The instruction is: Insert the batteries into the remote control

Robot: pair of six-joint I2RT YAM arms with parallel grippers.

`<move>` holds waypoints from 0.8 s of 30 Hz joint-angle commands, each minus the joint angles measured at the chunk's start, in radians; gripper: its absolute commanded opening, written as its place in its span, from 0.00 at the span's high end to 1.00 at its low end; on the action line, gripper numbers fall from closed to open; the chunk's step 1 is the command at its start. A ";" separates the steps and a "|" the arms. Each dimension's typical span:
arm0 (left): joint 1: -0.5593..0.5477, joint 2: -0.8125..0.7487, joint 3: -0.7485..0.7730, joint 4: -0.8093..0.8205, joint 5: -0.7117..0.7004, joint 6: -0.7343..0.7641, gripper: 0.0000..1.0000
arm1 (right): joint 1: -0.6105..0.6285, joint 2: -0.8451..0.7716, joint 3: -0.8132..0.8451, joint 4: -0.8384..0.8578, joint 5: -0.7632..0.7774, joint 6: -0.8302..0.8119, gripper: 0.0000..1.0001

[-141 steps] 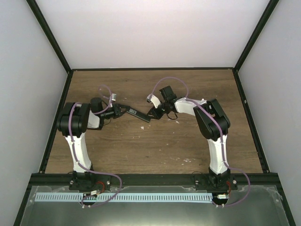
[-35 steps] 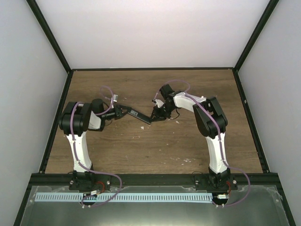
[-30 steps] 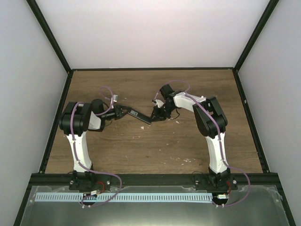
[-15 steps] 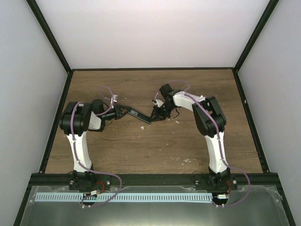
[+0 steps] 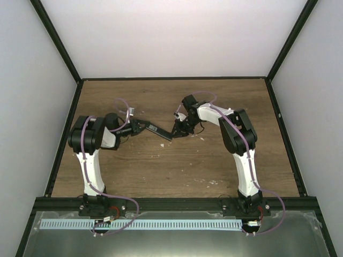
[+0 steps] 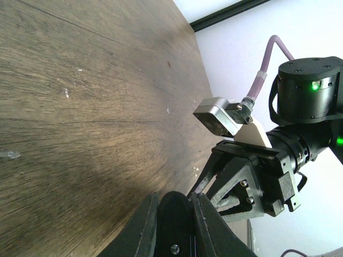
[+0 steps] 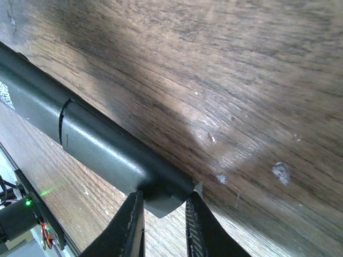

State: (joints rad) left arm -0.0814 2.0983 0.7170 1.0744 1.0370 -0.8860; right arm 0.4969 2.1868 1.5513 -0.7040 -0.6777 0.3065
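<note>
I've got the remote control (image 5: pixel 159 131) gripped at both ends: left jaws clenched on its left end, right jaws on its right.

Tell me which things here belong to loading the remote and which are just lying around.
Part of the job:
- remote control, held off the table between both arms
- left pincer, shut on one end of it
- right pincer, shut on the other end
- batteries: none show in any view

Just lying about:
- pale specks scattered on the table
</note>
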 commanded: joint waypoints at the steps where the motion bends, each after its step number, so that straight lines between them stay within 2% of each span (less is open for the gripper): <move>1: -0.056 0.018 -0.019 0.015 0.020 0.040 1.00 | 0.007 0.041 0.036 0.116 0.022 0.019 0.86; 10: -0.068 0.019 -0.026 0.038 0.013 0.026 1.00 | 0.019 0.074 0.065 0.092 0.021 0.015 0.86; 19: -0.089 0.017 -0.016 0.038 0.025 0.031 1.00 | 0.019 0.113 0.155 -0.007 0.100 0.010 0.85; 24: -0.096 0.017 -0.007 0.035 0.033 0.035 1.00 | 0.019 0.147 0.217 -0.024 0.085 0.015 0.85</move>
State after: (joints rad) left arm -0.0998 2.0983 0.7124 1.1202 0.9829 -0.9024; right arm 0.4923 2.2616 1.7016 -0.8455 -0.6476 0.3111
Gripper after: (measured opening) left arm 0.155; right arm 0.147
